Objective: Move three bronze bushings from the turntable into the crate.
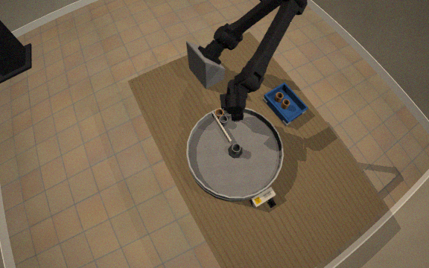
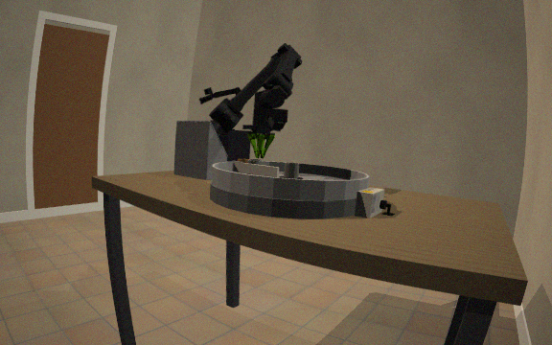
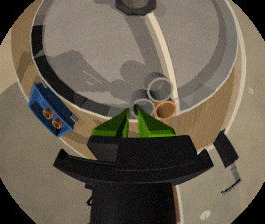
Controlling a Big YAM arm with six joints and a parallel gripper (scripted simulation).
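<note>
Here claw (image 3: 133,123) nearly shut, empty, above turntable (image 1: 199,168) rim beside bronze bushing (image 3: 165,107); 2 bronze bushings in crate (image 1: 296,111)

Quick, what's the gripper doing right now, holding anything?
Gripper: shut, holding nothing, hovering above the turntable near the bronze bushing.
</note>
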